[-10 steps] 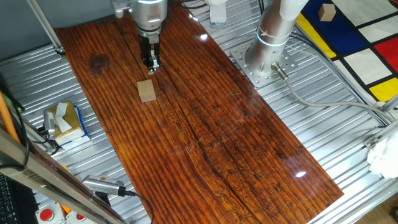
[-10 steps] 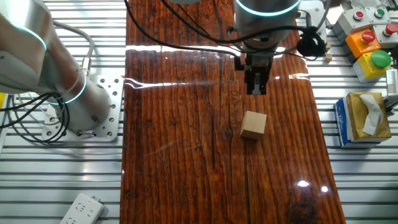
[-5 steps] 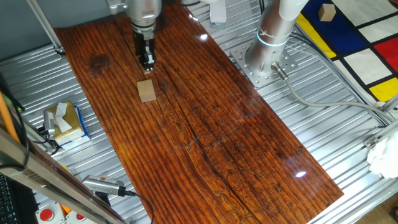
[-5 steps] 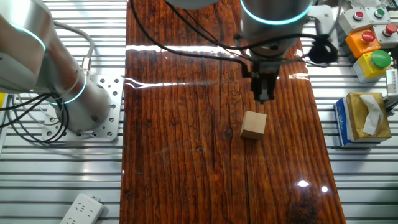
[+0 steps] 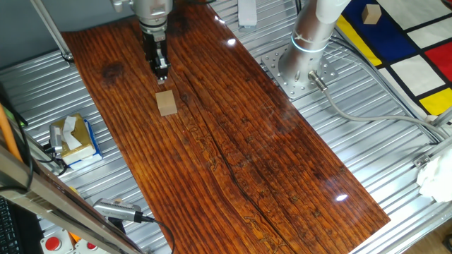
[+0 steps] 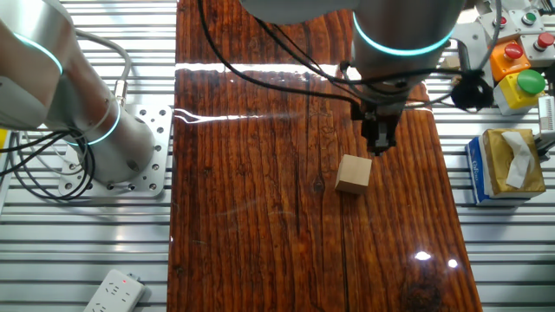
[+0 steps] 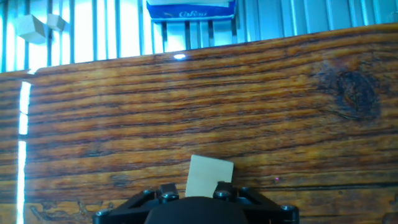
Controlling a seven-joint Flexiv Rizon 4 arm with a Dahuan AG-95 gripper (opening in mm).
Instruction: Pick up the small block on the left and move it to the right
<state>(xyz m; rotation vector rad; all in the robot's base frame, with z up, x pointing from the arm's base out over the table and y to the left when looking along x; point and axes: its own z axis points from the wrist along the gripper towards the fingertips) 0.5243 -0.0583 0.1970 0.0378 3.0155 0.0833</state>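
The small block point(image 5: 167, 103) is a plain tan wooden cube lying alone on the dark wooden board point(image 5: 240, 155). In the other fixed view the small block point(image 6: 354, 174) sits just below and left of my gripper point(image 6: 380, 147). My gripper point(image 5: 160, 71) hangs above the board just behind the block, with its fingers slightly apart and nothing between them. The hand view shows the small block point(image 7: 210, 176) at the bottom centre, right above the dark gripper housing; the fingertips do not show there.
A blue-and-yellow tissue box point(image 5: 73, 137) point(image 6: 507, 165) stands on the metal table beside the board. The arm's base point(image 5: 300, 67) is bolted at the board's other side. A patterned mat point(image 5: 402, 49) carries another tan block point(image 5: 371, 13). Button boxes point(image 6: 516, 61) stand nearby.
The gripper has moved sideways across the board toward the tissue-box side, ending slightly to one side of the block. The block has not moved.
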